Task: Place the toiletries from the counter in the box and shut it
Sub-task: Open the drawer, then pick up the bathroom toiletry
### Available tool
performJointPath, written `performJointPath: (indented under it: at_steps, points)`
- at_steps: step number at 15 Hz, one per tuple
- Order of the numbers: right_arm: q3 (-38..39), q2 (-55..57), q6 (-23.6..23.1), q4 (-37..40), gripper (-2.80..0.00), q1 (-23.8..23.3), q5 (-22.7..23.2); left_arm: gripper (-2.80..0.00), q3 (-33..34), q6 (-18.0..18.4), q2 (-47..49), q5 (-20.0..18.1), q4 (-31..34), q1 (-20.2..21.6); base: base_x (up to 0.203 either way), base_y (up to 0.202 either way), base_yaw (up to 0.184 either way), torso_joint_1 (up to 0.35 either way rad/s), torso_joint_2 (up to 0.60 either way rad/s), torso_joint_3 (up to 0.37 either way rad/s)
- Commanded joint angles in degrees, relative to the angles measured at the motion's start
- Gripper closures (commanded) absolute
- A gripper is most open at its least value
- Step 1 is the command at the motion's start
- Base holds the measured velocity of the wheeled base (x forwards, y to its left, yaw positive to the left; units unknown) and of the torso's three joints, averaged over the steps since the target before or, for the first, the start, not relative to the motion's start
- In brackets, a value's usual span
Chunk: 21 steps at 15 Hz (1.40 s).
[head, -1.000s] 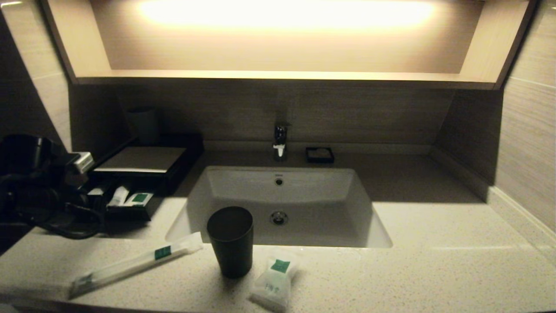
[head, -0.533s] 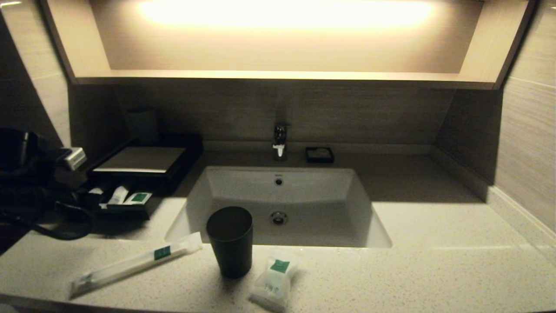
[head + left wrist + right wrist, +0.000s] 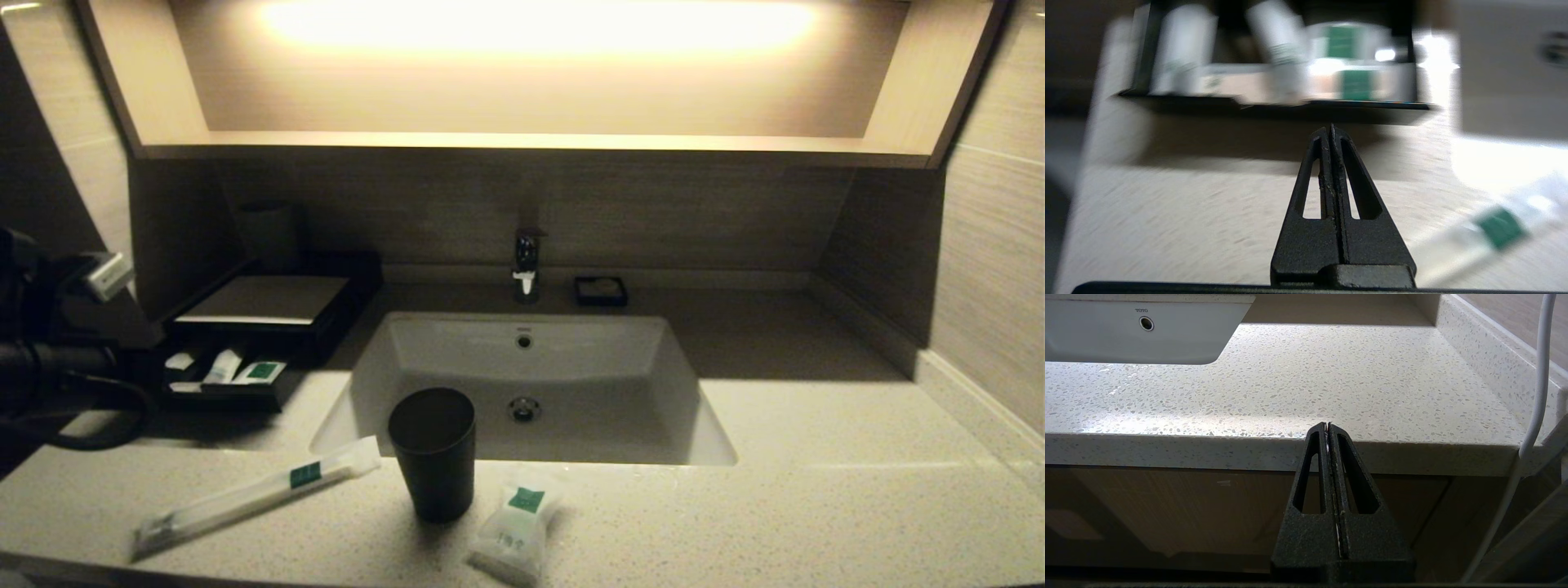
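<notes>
Head view: standing open at the counter's (image 3: 816, 457) left rear, the box (image 3: 261, 306), drawer (image 3: 220, 384) pulled out and already holding small white tubes and a green-labelled sachet. Lying out front near the edge, the stick packet (image 3: 245, 496) and, right of the tumbler (image 3: 433, 453), the pouch (image 3: 514, 535); neither yet boxed. Hovering dark at far left, the left arm (image 3: 49, 343).

Left wrist view: pointing at the drawer front (image 3: 1274, 104), the left gripper (image 3: 1330, 132), fingers pressed together and holding nothing. Showing inside the drawer, white tubes (image 3: 1186, 53) and green labels; lying off to the side, the stick packet (image 3: 1486, 232). Risking, by judgement, a drawer nudged shut too soon if those closed tips advance with both packets still out; risking also a toppled tumbler when reaching for the pouch beside it, and a thin stick slipping from the pinch.

Right wrist view: parked above the counter edge (image 3: 1290, 441), the right gripper (image 3: 1328, 425), fingers closed on nothing.
</notes>
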Motion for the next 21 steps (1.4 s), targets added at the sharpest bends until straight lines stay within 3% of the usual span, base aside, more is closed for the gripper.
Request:
performJointPath:
  at_steps: [1,4,8,10,13,18,21]
  points:
    - [0.09,0.05,-0.02,0.00,0.00,0.01,0.02,0.00,0.29,3.40,-1.85,-3.20,0.30,0.06,0.000,0.000,0.000,0.000,0.00,0.000]
    - [0.06,0.05,-0.02,0.00,0.00,0.01,0.02,0.00,-0.90,13.89,-4.57,-4.96,2.36,-0.92,0.000,0.000,0.000,0.000,0.00,0.000]
    - [0.09,0.05,-0.02,0.00,0.00,0.01,0.02,0.00,-2.62,20.92,-6.09,-6.17,3.13,-3.63,0.000,0.000,0.000,0.000,0.00,0.000]
    - [0.09,0.05,-0.02,0.00,0.00,0.01,0.02,0.00,-2.37,21.50,-8.67,-6.15,5.46,-8.11,0.000,0.000,0.000,0.000,0.00,0.000]
    - [0.09,0.05,-0.02,0.00,0.00,0.01,0.02,0.00,-2.32,22.48,-12.91,-6.17,16.68,-15.29,0.000,0.000,0.000,0.000,0.00,0.000]
    - [0.09,0.03,-0.02,0.00,0.00,0.01,0.02,0.00,-12.00,24.47,-11.19,-6.30,34.25,-15.75,0.000,0.000,0.000,0.000,0.00,0.000]
    - [0.09,0.05,-0.02,0.00,0.00,0.01,0.02,0.00,-19.75,24.89,-5.17,-6.16,43.14,-13.20,0.000,0.000,0.000,0.000,0.00,0.000]
